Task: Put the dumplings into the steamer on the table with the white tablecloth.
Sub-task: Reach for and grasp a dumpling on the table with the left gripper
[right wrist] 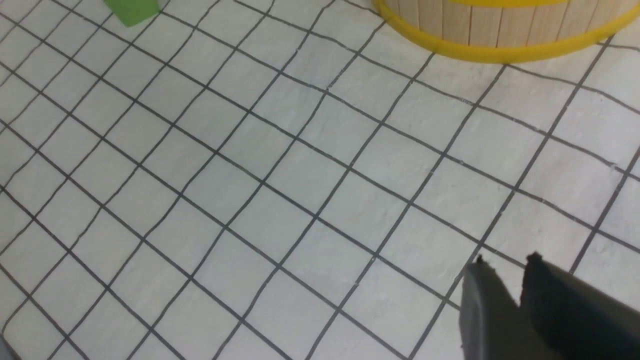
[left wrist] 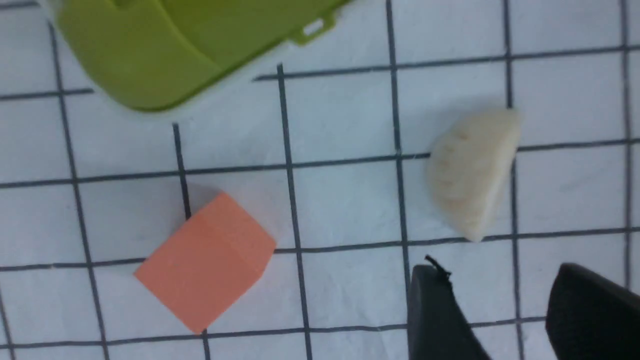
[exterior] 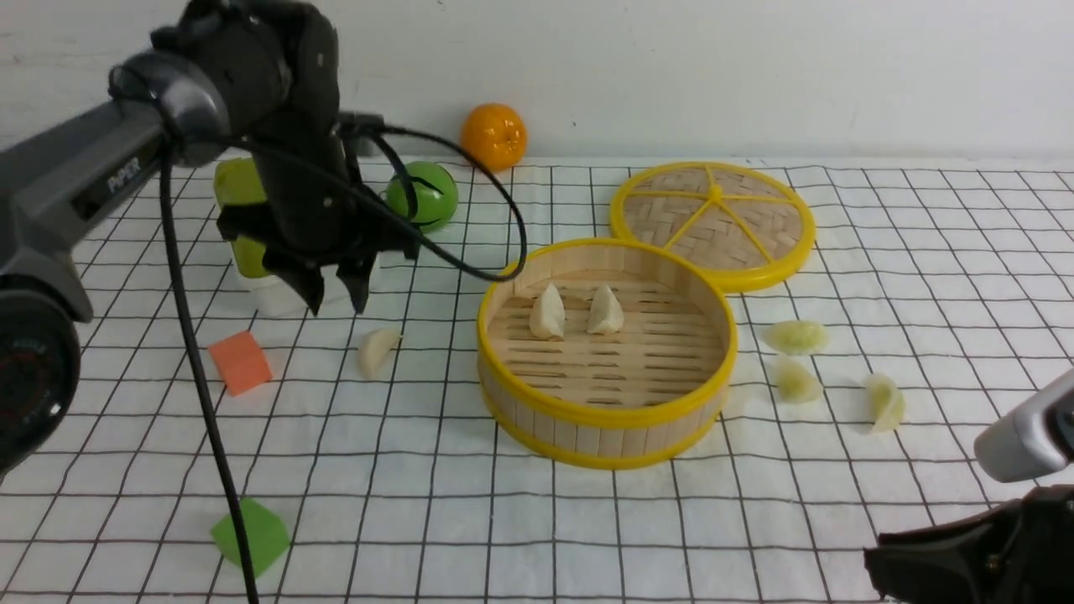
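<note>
A single dumpling (left wrist: 470, 172), pale cream with faint pleats, lay on the white tablecloth (left wrist: 345, 200) across one of its black grid lines. An orange block (left wrist: 206, 261) sat apart from it on the cloth, and part of a lime-green plastic object (left wrist: 165, 45) showed beyond both. The left gripper (left wrist: 500, 305) showed two dark fingertips (left wrist: 435, 310), parted with bare cloth between them, close to the dumpling but clear of it.

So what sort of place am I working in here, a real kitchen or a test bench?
Most likely a lab test bench: a white tablecloth with a black grid, a bare white wall, and toy props such as an orange foam cube and a round bamboo steamer with yellow rims.
</note>
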You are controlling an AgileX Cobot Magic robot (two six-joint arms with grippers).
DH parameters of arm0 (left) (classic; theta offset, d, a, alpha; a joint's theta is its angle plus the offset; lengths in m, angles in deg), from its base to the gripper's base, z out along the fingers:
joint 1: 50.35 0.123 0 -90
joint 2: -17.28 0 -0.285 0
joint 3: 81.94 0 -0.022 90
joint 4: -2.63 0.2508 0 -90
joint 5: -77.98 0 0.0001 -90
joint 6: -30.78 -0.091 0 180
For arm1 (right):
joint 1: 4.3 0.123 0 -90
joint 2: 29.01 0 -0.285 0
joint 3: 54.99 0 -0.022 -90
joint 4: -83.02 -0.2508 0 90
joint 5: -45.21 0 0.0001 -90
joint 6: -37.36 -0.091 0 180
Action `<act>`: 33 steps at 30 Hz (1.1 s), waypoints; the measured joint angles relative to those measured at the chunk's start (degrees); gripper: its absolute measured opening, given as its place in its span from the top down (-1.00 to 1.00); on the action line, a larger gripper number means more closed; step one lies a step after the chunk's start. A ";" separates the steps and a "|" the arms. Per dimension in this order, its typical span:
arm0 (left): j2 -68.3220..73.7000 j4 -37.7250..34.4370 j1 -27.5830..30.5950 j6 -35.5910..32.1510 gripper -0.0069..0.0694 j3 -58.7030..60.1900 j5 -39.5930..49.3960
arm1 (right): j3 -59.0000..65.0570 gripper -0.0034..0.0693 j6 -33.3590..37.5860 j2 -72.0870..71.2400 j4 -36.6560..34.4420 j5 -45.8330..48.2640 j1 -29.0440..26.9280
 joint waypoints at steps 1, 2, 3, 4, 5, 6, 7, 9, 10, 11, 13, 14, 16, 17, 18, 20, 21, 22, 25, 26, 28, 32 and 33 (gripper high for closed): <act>1.74 -0.23 0.00 -1.37 0.00 0.49 -0.73 | 0.00 0.59 0.00 0.00 0.00 0.00 0.00; 1.89 -0.23 0.00 -1.37 0.00 0.49 -0.86 | 0.00 0.59 0.00 0.00 0.00 0.00 0.00; 3.02 -1.21 -0.14 -2.60 0.00 0.56 -2.56 | 0.00 0.58 0.00 0.00 0.00 -0.05 0.00; 3.57 -1.95 -0.26 -3.18 0.00 0.56 -3.72 | 0.00 0.58 0.00 0.00 0.06 -0.05 0.00; 4.11 -2.47 -0.27 -3.45 0.00 0.56 -4.71 | 0.00 0.58 0.00 0.00 0.06 -0.05 0.00; 4.20 -2.69 -0.27 -3.61 0.00 0.56 -4.98 | 0.00 0.58 0.00 0.00 0.06 -0.05 0.00; 5.21 -3.53 -0.27 -4.02 0.00 0.56 -7.20 | 0.00 0.57 0.00 0.00 0.11 -0.06 0.00; 6.05 -3.72 -0.31 -4.19 0.00 0.56 -8.57 | 0.00 0.57 0.00 0.00 0.09 -0.14 0.00; 6.29 -3.29 -0.32 -4.19 0.00 0.56 -8.78 | 0.00 0.57 0.00 0.00 0.17 -0.20 0.00; 6.36 -3.13 -0.32 -4.19 0.01 0.56 -9.30 | 0.00 0.57 0.00 0.00 0.30 -0.20 0.00; 6.90 -2.83 -0.32 -4.19 0.07 0.56 -10.23 | 0.00 0.56 0.00 0.00 0.37 -0.25 0.00; 7.21 -2.55 -0.32 -4.13 0.11 0.56 -10.42 | 0.00 0.56 0.00 0.00 0.43 -0.25 0.00; 7.61 -2.13 -0.32 -3.77 0.23 0.56 -10.47 | 0.00 0.56 0.00 0.00 0.50 -0.25 0.00; 7.61 -2.00 -0.37 -3.37 0.27 0.56 -10.47 | 0.00 0.56 0.00 0.00 0.54 -0.25 0.00; 7.61 -1.99 -0.37 -3.06 0.27 0.50 -10.47 | 0.00 0.56 0.05 0.00 0.54 -0.25 0.00; 7.61 -1.99 -0.37 -2.87 0.27 0.50 -10.47 | 0.00 0.55 0.05 0.00 0.54 -0.25 0.00; 7.61 -1.99 -0.37 -2.80 0.27 0.50 -10.40 | 0.00 0.55 0.05 0.00 0.54 -0.25 0.00; 7.61 -1.95 -0.37 -2.65 0.27 0.50 -10.26 | 0.00 0.55 0.05 0.00 0.54 -0.25 0.00; 7.44 -1.95 -0.37 -2.50 0.27 0.34 -9.04 | 0.00 0.55 0.05 0.00 0.54 -0.25 0.00; 7.19 -2.01 -0.37 -2.44 0.27 0.01 -7.58 | 0.00 0.55 0.05 0.00 0.54 -0.25 0.00; 6.28 -2.64 -0.37 -2.44 0.27 -0.80 -5.48 | 0.00 0.55 0.05 0.00 0.54 -0.25 0.00; 2.76 -5.62 -0.37 -2.44 0.27 -4.49 -4.03 | 0.00 0.55 0.05 0.00 0.54 -0.25 0.00; 0.43 -8.85 -0.51 -2.44 0.27 -7.33 -3.98 | 0.00 0.55 0.05 0.00 0.54 -0.25 0.00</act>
